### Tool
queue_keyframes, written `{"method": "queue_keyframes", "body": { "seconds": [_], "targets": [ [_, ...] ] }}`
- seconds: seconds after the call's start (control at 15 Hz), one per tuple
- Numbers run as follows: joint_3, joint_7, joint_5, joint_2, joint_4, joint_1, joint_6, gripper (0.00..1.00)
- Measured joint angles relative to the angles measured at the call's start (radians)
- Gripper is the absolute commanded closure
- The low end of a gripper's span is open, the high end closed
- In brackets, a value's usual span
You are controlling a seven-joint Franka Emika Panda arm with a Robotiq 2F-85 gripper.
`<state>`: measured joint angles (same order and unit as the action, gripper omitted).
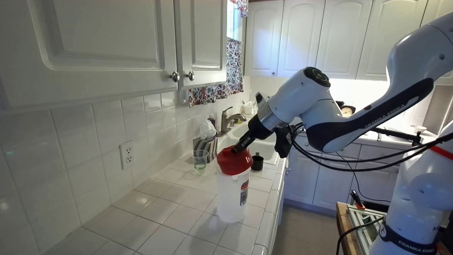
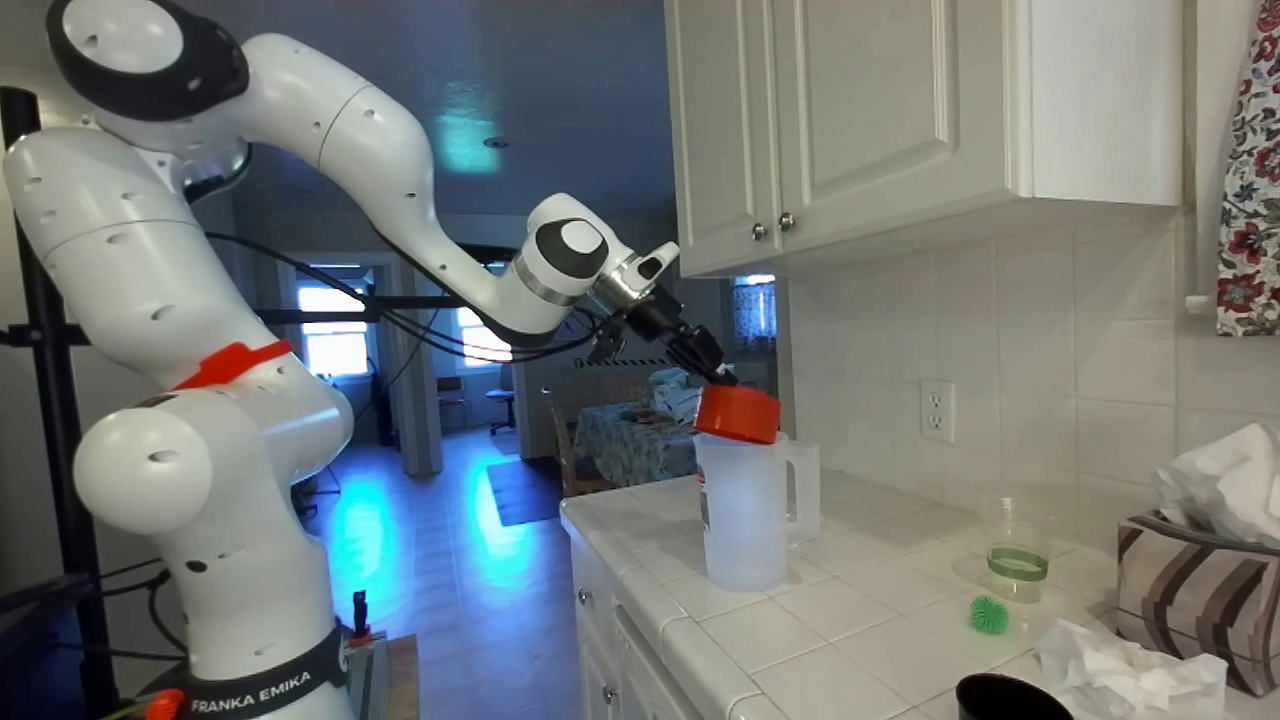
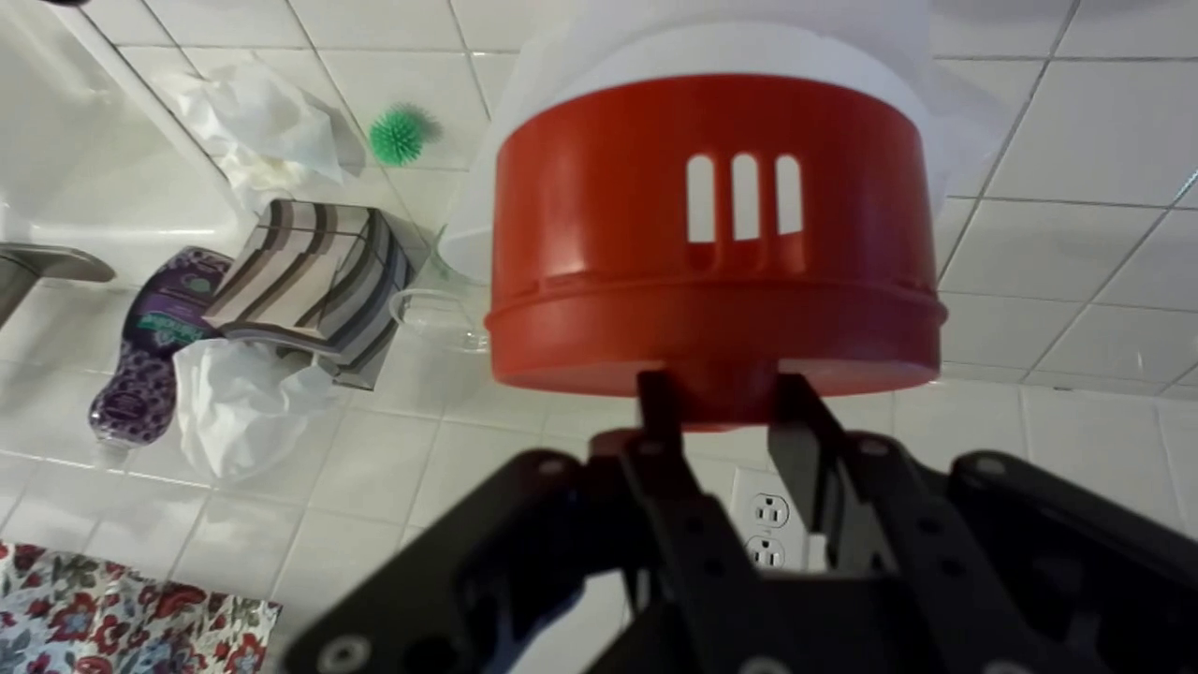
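Note:
My gripper is shut on the knob of a red lid, with one finger on either side of it. Three slots show in the lid's wall. Below, a translucent white pitcher stands upright on the tiled counter, its handle toward the wall. In both exterior views the lid sits tilted at the pitcher's mouth. Whether it only rests on the rim or is partly seated, I cannot tell. The gripper comes down at a slant from the arm's side.
A clear cup, a green spiky ball, a striped tissue box, and a black cup stand near the sink. Crumpled tissue lies by the box. Upper cabinets overhang the counter; a faucet rises behind.

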<state>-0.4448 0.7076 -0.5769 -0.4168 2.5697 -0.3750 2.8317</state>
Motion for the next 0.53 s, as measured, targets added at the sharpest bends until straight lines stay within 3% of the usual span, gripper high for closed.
{"method": "queue_keyframes", "body": {
  "seconds": [0.53],
  "targets": [
    [-0.107,0.172,-0.116,-0.017,0.000,-0.117,0.048,0.92]
  ]
}}
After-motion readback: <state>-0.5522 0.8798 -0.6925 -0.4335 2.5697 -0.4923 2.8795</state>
